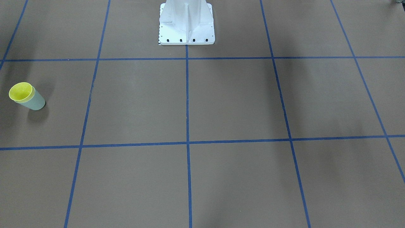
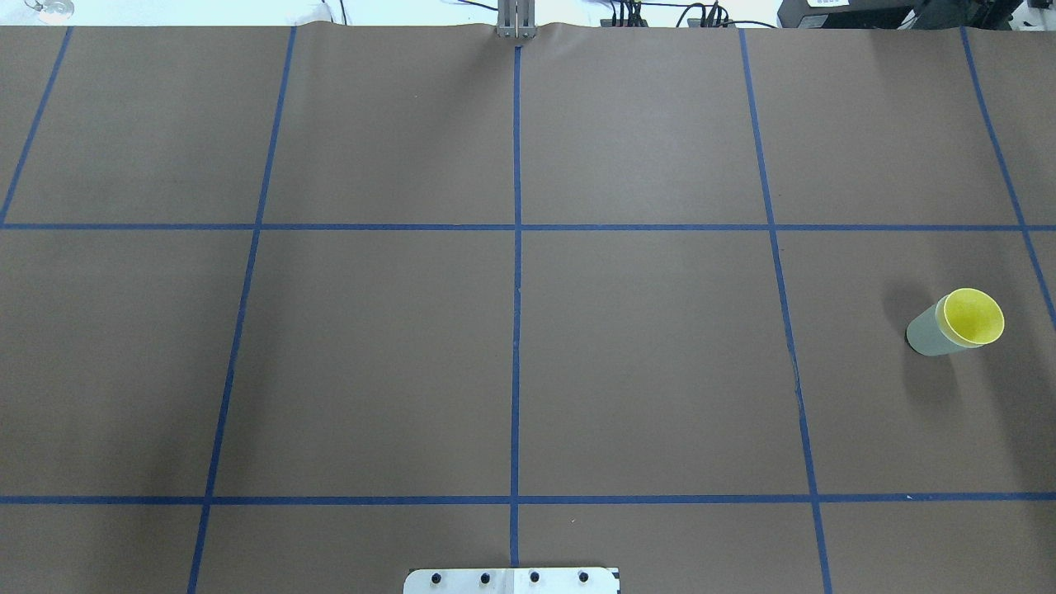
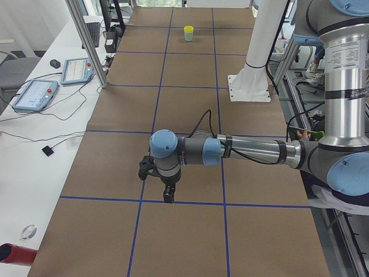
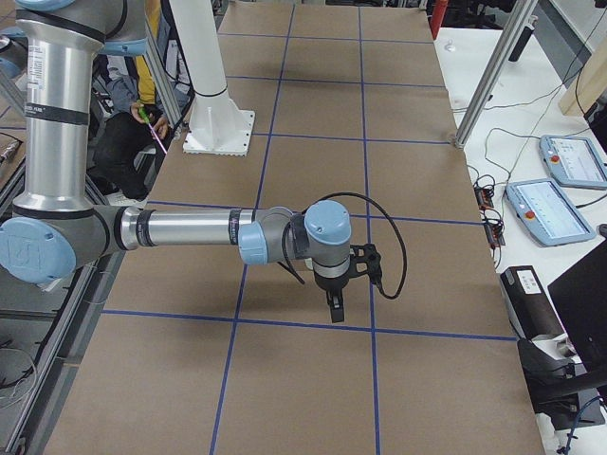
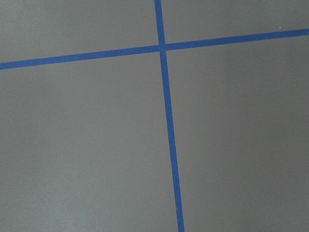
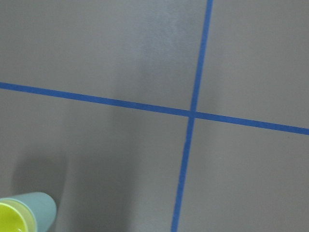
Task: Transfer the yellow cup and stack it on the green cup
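1. The yellow cup [image 2: 973, 316] sits nested inside the green cup [image 2: 928, 332], so only its rim and inner wall show above the green wall. The pair stands upright on the worktop [image 2: 643, 363], far out on the robot's right side, in the middle row of squares marked by the blue tape [image 2: 516, 330].

2. Nothing touches the stack. Neither the overhead nor the front-facing view shows an arm or hand anywhere near it.

3. The left hand [image 3: 167, 193] shows only in the left side view, pointing down over the worktop at the far end from the cups. From that view it cannot be told how far open it is. It has no cup, since both cups stand in the stack.

4. The right hand [image 4: 336, 308] shows only in the right side view, also pointing down over bare worktop. Its opening cannot be told either. Its wrist camera catches the stack only at the lower left corner of the picture, so the hand is off to one side of the cups rather than over them.

5. Judged from how the cups lie, the transfer and the stacking are done and the task is at its end.

6. The next move seems to call for little. Both arms should stay well apart from the stack and make any retreat up and away, not sweeping low across the right side, where a brush could tip the light cups.
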Controlling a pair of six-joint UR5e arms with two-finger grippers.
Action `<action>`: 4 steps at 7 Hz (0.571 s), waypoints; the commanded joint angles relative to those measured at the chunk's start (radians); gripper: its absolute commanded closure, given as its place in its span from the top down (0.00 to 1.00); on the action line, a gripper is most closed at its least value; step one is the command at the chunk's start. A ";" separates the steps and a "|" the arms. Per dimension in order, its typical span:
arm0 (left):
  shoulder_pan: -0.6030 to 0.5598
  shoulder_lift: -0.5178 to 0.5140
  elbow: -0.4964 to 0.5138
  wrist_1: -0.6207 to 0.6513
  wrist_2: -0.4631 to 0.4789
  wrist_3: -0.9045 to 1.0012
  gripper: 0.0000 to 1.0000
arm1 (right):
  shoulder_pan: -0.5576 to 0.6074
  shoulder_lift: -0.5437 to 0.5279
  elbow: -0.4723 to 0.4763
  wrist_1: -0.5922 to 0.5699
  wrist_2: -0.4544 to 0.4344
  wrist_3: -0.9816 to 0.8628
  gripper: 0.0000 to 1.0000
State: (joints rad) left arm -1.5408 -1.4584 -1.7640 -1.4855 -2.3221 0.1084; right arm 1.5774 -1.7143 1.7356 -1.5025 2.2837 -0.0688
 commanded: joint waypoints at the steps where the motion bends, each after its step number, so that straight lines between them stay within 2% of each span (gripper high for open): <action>1: 0.002 0.003 0.020 -0.006 0.020 -0.004 1.00 | 0.009 -0.011 -0.037 -0.012 0.002 -0.009 1.00; 4: 0.002 0.001 0.020 -0.013 0.024 0.004 1.00 | 0.009 -0.008 -0.065 -0.007 0.000 -0.008 1.00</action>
State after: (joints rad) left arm -1.5393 -1.4564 -1.7429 -1.4951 -2.3015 0.1104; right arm 1.5860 -1.7242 1.6820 -1.5104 2.2843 -0.0772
